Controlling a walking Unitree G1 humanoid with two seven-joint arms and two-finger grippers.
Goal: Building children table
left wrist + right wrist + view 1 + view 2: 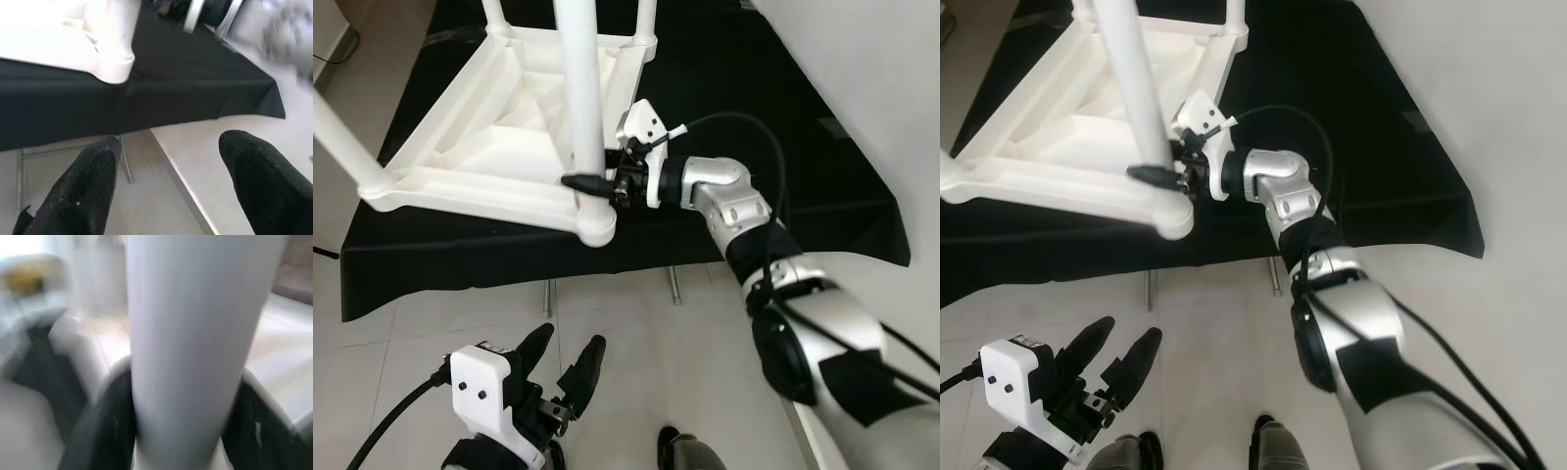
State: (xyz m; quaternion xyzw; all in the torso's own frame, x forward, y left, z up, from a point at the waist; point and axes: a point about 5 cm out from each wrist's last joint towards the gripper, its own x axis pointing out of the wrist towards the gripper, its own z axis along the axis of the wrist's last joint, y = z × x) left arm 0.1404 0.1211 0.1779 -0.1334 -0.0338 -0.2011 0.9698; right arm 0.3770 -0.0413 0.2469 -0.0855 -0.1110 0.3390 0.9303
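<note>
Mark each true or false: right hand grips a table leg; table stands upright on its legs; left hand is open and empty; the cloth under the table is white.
1. The right hand is shut on a white table leg. True.
2. The table stands upright. False: it lies upside down, legs up.
3. The left hand is open and empty, low over the floor. True.
4. The cloth is white. False: it is black.

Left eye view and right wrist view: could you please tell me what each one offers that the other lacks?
Left eye view: the upturned white table on a black cloth, the right gripper at its near corner, and the left gripper held low with jaws apart. Right wrist view: a close look at jaws pressing both sides. Shared: the white leg being gripped.
</note>
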